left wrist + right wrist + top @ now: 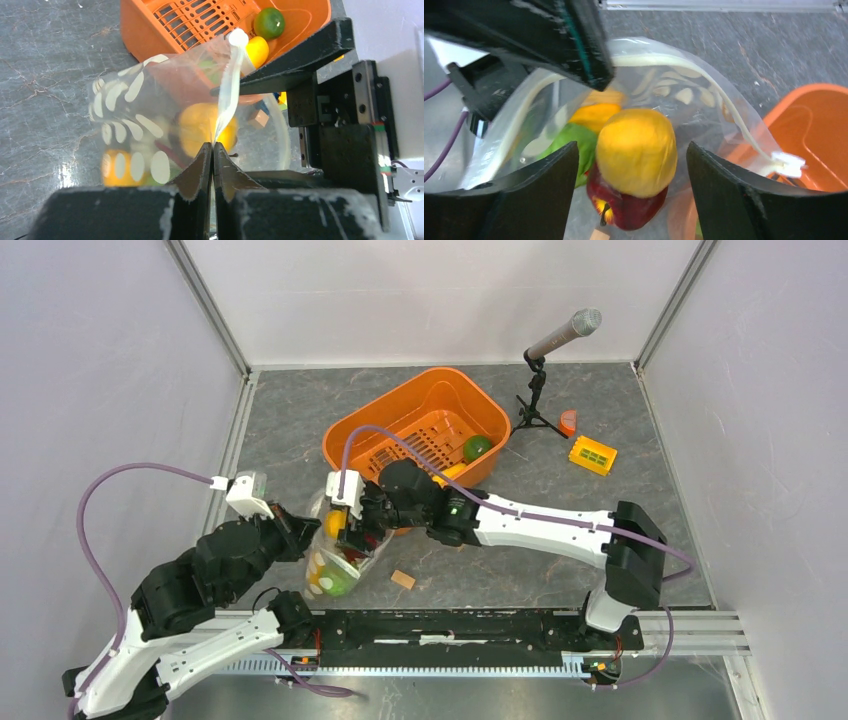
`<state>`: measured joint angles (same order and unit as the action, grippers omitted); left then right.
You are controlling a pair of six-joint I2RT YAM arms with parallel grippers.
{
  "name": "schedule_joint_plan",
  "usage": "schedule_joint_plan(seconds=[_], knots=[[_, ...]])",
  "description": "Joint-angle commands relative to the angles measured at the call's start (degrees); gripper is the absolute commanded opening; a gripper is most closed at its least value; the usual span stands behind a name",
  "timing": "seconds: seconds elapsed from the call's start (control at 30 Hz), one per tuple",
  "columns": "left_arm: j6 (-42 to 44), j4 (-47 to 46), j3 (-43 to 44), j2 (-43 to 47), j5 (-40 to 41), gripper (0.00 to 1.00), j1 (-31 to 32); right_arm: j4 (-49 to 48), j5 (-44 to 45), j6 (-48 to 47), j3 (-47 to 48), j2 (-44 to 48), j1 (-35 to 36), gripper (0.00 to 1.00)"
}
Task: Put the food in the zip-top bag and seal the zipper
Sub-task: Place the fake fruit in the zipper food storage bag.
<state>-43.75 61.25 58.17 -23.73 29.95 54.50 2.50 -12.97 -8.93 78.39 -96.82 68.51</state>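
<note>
Filling is the step in hand. The left end effector [212, 150] is clamped on the zipper [227, 95] strip, holding the zip-top bag [335, 565] open at 7 o'clock from the orange basket [440, 390]. The right end effector [631, 152] stands apart either side of a yellow fruit [636, 125], which seems to lie on a dark red piece [624, 212] inside. Next, probably: lift clear and fetch a green fruit [477, 448] from the basket. No writing is legible.

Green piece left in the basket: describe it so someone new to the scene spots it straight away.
Start at the orange basket on the grey table, beyond both arms. Go to its right-hand corner, the one nearest the microphone; the round green fruit lies on the floor there. It is the green thing farther from the bag, and the yellow piece beside it is the nearest neighbour.
</note>
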Motion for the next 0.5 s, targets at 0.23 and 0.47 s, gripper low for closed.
schedule_joint_plan(seconds=[0.23,0.47], knots=[[-3.01,-1.31,0.46,0.86,2.48,0.09,0.16,-7.91,-2.65,-0.06,-6.71,12.03,-0.37,0.88],[-3.79,-1.01,-0.85,2.74,2.91,0.09,0.16,-10.26,36.01,12.58,-17.65,20.70,-2.98,0.93]])
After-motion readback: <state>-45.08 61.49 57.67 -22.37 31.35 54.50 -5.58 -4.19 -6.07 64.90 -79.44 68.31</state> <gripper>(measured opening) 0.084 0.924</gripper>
